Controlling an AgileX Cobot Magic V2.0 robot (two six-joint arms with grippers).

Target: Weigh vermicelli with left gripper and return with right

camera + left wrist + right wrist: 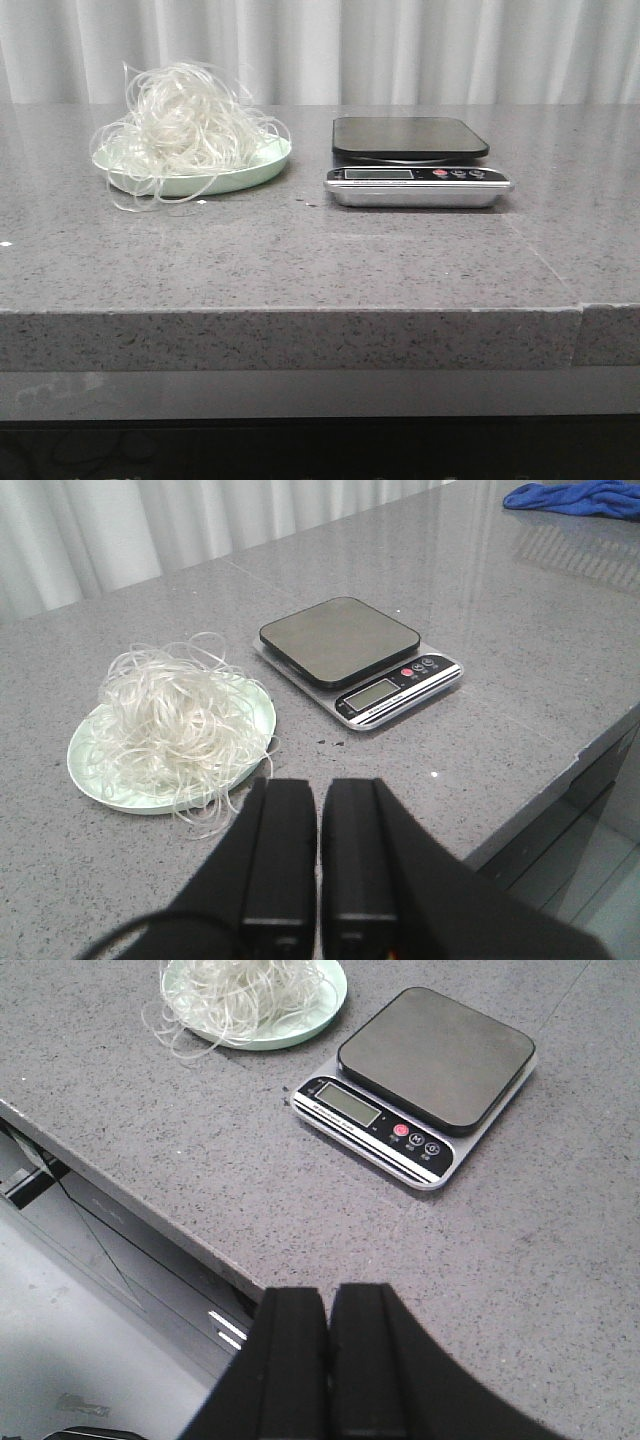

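Note:
The vermicelli (185, 125) is a fluffy whitish mound on a pale green plate (250, 175) at the table's back left. It also shows in the left wrist view (175, 715) and the right wrist view (245, 990). A kitchen scale (412, 160) with a bare black platform stands to its right, also in the left wrist view (345, 645) and the right wrist view (430, 1070). My left gripper (320, 785) is shut and empty, hanging short of the plate. My right gripper (328, 1292) is shut and empty over the table's front edge. Neither gripper shows in the front view.
The grey stone table (320, 260) has a seam at the front right (580, 305). A blue cloth (580, 498) lies at the far right of the table in the left wrist view. White curtains (400, 50) hang behind.

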